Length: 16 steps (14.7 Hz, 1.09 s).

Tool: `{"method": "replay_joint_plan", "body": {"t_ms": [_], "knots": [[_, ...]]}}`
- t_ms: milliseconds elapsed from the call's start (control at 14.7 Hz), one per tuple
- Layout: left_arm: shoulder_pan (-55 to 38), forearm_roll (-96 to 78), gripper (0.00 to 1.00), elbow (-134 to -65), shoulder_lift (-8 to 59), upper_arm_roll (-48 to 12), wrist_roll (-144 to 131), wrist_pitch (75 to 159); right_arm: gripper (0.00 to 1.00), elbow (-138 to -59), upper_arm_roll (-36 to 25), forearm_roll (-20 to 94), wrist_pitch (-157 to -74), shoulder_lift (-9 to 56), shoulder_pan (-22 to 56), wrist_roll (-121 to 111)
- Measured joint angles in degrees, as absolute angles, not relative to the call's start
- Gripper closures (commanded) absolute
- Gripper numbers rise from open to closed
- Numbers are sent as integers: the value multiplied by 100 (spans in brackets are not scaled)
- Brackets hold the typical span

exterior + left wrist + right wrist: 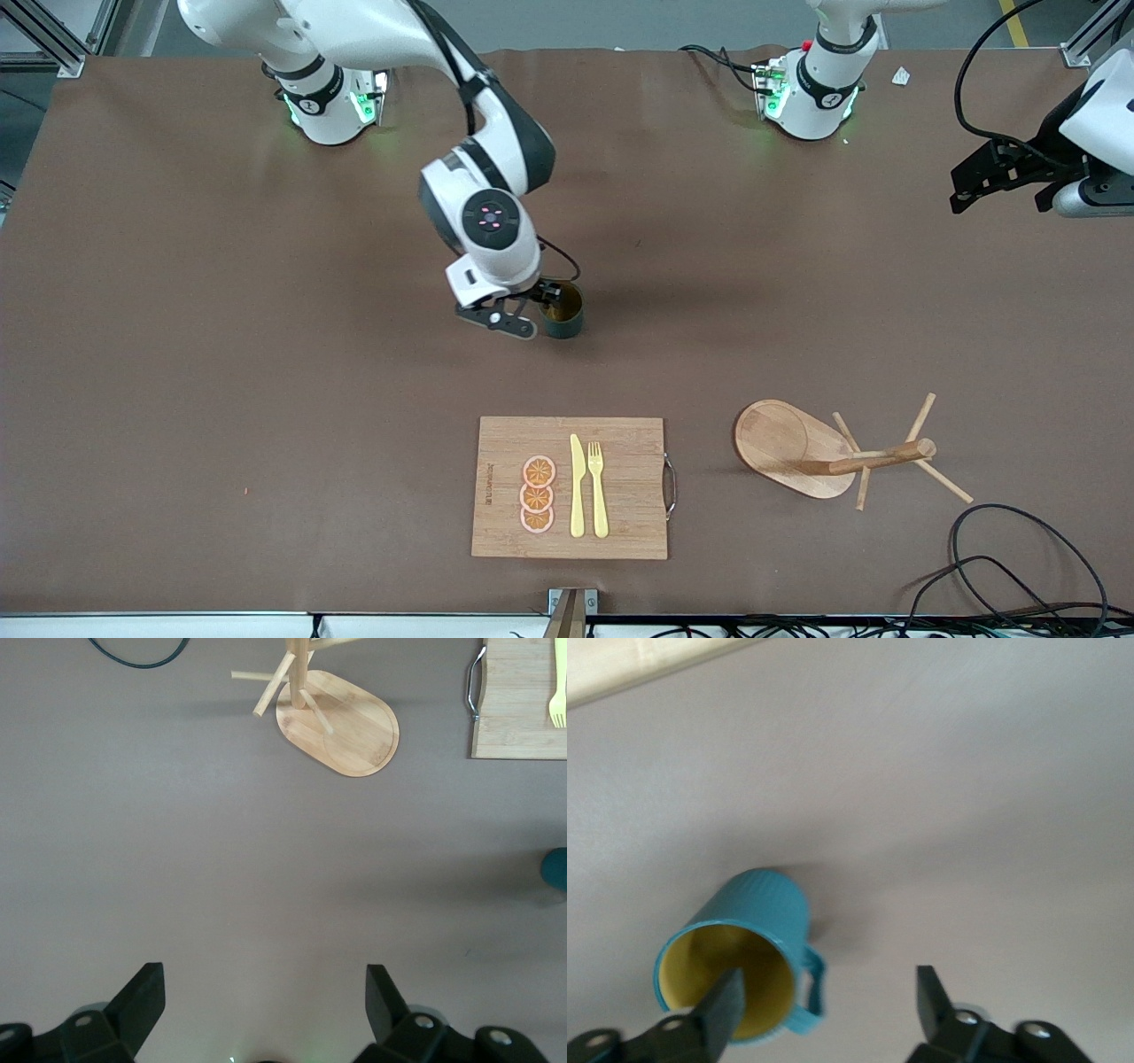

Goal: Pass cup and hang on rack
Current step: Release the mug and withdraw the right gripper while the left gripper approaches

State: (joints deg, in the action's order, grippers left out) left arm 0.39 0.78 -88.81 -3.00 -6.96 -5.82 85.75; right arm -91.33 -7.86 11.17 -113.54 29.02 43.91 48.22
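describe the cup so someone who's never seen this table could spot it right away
Start from the wooden cutting board near the front camera's edge of the table; farther from the camera, mid-table, the right gripper hangs open right at the cup. It stands upright on the brown table, a small dark teal ribbed mug with a yellowish inside and a small side handle, the only teal thing among the wooden pieces.

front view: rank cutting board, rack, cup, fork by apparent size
1. cutting board, clearly the largest.
2. rack, counting base and pegs; it stands upright but seems to slant to the right, so its spread may mislead.
3. fork, long but thin.
4. cup, smallest footprint, partly hidden by the right gripper; fork versus cup is close.
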Motion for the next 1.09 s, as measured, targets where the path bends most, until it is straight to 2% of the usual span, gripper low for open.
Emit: {"method": "replay_joint_plan", "body": {"t_ms": [340, 815, 1086], "knots": [[39, 78, 0, -8869, -300, -696, -582, 8576, 0, -9195, -839, 1108, -10000, 1939, 3001, 2479], [-95, 78, 0, -8901, -213, -785, -969, 8646, 0, -9526, -861, 720, -9741, 1400, 1432, -173], [-725, 87, 0, -8938, 276, -1062, -2149, 9128, 0, -9527, -858, 529, -9679, 1335, 918, -966]]}}
